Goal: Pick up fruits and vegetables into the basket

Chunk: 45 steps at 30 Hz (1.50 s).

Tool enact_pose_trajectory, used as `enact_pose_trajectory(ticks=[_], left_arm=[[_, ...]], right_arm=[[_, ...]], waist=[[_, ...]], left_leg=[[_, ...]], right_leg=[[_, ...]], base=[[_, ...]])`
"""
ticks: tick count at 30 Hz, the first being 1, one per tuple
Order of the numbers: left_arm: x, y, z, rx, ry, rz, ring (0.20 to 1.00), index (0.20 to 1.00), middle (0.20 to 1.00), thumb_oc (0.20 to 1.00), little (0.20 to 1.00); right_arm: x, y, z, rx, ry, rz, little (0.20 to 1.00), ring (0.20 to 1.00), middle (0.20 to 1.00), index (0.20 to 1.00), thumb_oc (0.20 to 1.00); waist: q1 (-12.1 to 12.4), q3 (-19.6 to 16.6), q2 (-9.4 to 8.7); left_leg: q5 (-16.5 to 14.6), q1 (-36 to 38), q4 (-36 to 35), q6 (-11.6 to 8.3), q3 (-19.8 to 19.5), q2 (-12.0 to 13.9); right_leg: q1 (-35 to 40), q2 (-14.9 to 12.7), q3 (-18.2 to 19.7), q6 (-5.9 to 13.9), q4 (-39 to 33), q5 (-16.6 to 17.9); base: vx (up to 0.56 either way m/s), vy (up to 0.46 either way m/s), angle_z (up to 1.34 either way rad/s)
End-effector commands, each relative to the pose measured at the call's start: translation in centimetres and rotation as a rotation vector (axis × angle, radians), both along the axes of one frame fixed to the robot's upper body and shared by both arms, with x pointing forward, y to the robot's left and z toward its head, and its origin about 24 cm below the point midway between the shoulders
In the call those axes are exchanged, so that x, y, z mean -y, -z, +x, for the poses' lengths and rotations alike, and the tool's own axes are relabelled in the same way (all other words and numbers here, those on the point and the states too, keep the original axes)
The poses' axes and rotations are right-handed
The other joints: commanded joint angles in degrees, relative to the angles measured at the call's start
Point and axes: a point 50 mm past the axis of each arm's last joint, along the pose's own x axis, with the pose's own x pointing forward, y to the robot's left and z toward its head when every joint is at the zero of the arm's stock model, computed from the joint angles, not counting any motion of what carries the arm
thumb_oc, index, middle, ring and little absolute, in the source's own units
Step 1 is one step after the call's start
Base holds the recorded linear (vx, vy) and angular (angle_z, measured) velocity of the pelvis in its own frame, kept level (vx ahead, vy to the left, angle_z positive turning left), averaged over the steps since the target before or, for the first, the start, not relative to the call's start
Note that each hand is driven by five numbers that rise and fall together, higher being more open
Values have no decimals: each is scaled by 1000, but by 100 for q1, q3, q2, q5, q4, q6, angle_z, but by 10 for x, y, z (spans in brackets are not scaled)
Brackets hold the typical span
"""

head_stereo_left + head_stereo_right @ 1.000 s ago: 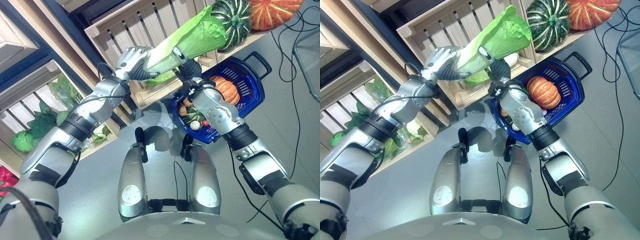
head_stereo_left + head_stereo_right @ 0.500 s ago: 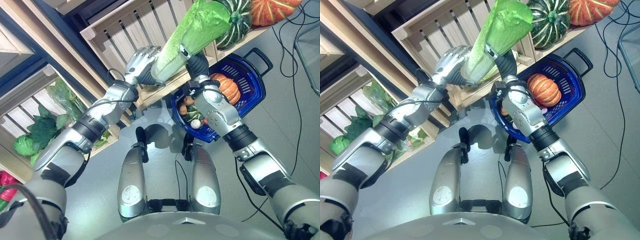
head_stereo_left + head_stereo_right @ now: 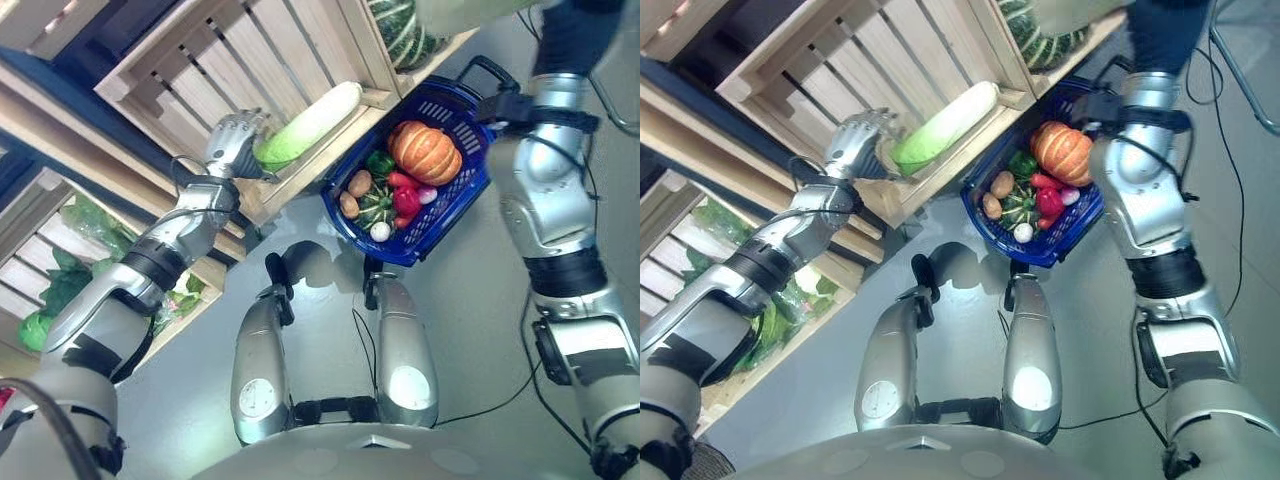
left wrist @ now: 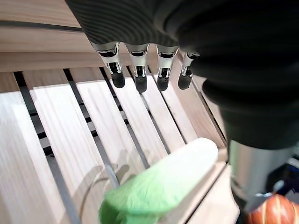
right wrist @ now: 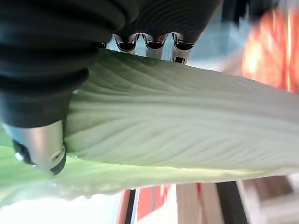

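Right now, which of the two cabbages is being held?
The cabbage gripped in the right hand; the other cabbage lies loose in the wooden crate, by the open left hand.

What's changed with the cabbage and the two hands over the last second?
The left hand let go of the held cabbage and hangs open by the crate; the right hand alone grips it, lifted higher. The basket keeps its load.

My left arm is stretched forward and up, left hand open with fingers straight and holding nothing. My right arm is raised high, right hand curled around a cabbage.
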Motion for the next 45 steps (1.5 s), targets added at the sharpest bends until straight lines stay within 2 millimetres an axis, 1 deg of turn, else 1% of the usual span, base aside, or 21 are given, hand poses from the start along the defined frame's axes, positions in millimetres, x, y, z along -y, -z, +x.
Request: enact_pose_trajectory(ticks=[1, 5, 8, 9, 12, 15, 19, 21, 23, 28, 31, 36, 39, 40, 41, 43, 45], left_arm=[[-16, -23, 3, 122, -80, -106, 1000, 1000, 1000, 1000, 1000], [-25, -27, 5, 138, -144, -203, 1000, 1000, 1000, 1000, 1000], [-29, -28, 8, 151, -184, -306, 1000, 1000, 1000, 1000, 1000], [-29, -29, 10, 150, -195, -349, 1000, 1000, 1000, 1000, 1000], [-26, -35, 16, 155, -225, -469, 1000, 1000, 1000, 1000, 1000], [-21, -38, 22, 150, -239, -566, 1000, 1000, 1000, 1000, 1000], [-14, -41, 28, 138, -263, -645, 1000, 1000, 1000, 1000, 1000], [-12, -42, 32, 114, -293, -692, 1000, 1000, 1000, 1000, 1000], [-11, -44, 36, 91, -316, -701, 1000, 1000, 1000, 1000, 1000], [-10, -42, 39, 54, -345, -704, 1000, 1000, 1000, 1000, 1000], [-12, -41, 40, 34, -378, -698, 1000, 1000, 1000, 1000, 1000], [-19, -39, 41, 9, -428, -716, 1000, 1000, 1000, 1000, 1000], [-22, -40, 42, -4, -450, -699, 1000, 1000, 1000, 1000, 1000], [-22, -41, 42, -5, -455, -698, 1000, 1000, 1000, 1000, 1000], [-22, -42, 42, -5, -456, -693, 1000, 1000, 1000, 1000, 1000], [-21, -45, 43, -12, -459, -679, 1000, 1000, 1000, 1000, 1000], [-23, -48, 44, -26, -463, -658, 1000, 1000, 1000, 1000, 1000]], right_arm=[[10, -25, -31, 210, 17, -25, 200, 200, 200, 200, 200], [21, -16, -26, 161, 98, -40, 200, 200, 200, 200, 200], [27, -6, -18, 90, 157, -71, 200, 200, 200, 200, 200], [28, 0, -13, 46, 174, -88, 200, 200, 200, 200, 200], [25, 14, 5, -68, 133, -132, 200, 200, 200, 200, 200], [19, 29, 23, -157, 70, -161, 200, 200, 200, 200, 200], [10, 42, 42, -260, -25, -130, 200, 200, 200, 200, 200], [5, 56, 57, -339, -80, -112, 200, 200, 200, 200, 200], [2, 67, 69, -409, -118, -92, 200, 200, 200, 200, 200], [-4, 79, 87, -518, -141, -102, 200, 200, 200, 200, 200], [-7, 86, 96, -598, -139, -143, 200, 200, 200, 200, 200], [-4, 98, 108, -729, -56, -193, 200, 200, 200, 200, 200], [14, 122, 116, -952, 68, -220, 200, 200, 200, 200, 200], [20, 130, 116, -1023, 98, -213, 699, 699, 699, 699, 699], [24, 137, 116, -1086, 126, -212, 1000, 1000, 1000, 1000, 1000], [31, 144, 116, -1164, 143, -221, 1000, 1000, 1000, 1000, 1000], [31, 147, 116, -1184, 157, -222, 1000, 1000, 1000, 1000, 1000]], waist=[[-376, -147, 138], [-525, -147, 239], [-629, -147, 317], [-660, -147, 359], [-742, -147, 466], [-766, -147, 581], [-765, -147, 704], [-753, -147, 779], [-724, -147, 831], [-636, -147, 910], [-554, -147, 942], [-431, -147, 964], [-344, -147, 973], [-315, -147, 980], [-287, -147, 977], [-231, -147, 961], [-207, -147, 932]], left_leg=[[-628, -133, 520, -79, 199, 110], [-590, -324, 561, -108, 315, 132], [-547, -469, 591, -136, 388, 141], [-678, -452, 644, -200, 340, 125], [-627, -625, 639, -229, 411, 112], [-559, -785, 612, -264, 458, 84], [-494, -946, 582, -310, 495, 45], [-449, -1059, 572, -342, 518, 27], [-420, -1201, 584, -367, 527, 7], [-379, -1460, 650, -394, 500, -18], [-358, -1616, 678, -395, 450, -56], [-367, -1865, 802, -369, 360, -89], [-382, -2008, 882, -338, 297, -82], [-381, -2041, 893, -323, 287, -72], [-393, -2078, 920, -309, 269, -66], [-415, -2171, 987, -276, 233, -47], [-424, -2245, 1027, -259, 212, -25]], right_leg=[[-115, -31, -77, 305, -229, 95], [-423, 12, 63, 261, -104, 46], [-661, 30, 146, 234, -20, 35], [-684, 38, 210, 270, 72, -124], [-989, 42, 289, 230, 181, -151], [-1244, 36, 351, 193, 262, -159], [-1489, 41, 409, 149, 342, -176], [-1631, 37, 446, 116, 383, -191], [-1799, 44, 464, 88, 432, -197], [-2031, 43, 481, 53, 515, -202], [-2164, 48, 472, 34, 573, -209], [-2344, 60, 459, 17, 660, -222], [-2438, 66, 440, 17, 696, -220], [-2459, 73, 442, 12, 697, -216], [-2475, 78, 436, 11, 704, -219], [-2518, 90, 419, 6, 709, -210], [-2563, 108, 409, 4, 722, -200]], base=[[-4, 78, -30], [-6, 59, -22], [25, 64, -18], [81, 63, -14], [22, 91, -14], [-3, 88, -12], [9, 70, -8], [25, 59, -9], [11, 15, -3], [8, -1, 3], [9, -17, 5], [7, -32, 8], [4, -45, 12], [8, -41, 16], [5, -57, 13], [-2, -75, 5], [-3, -61, 5]])
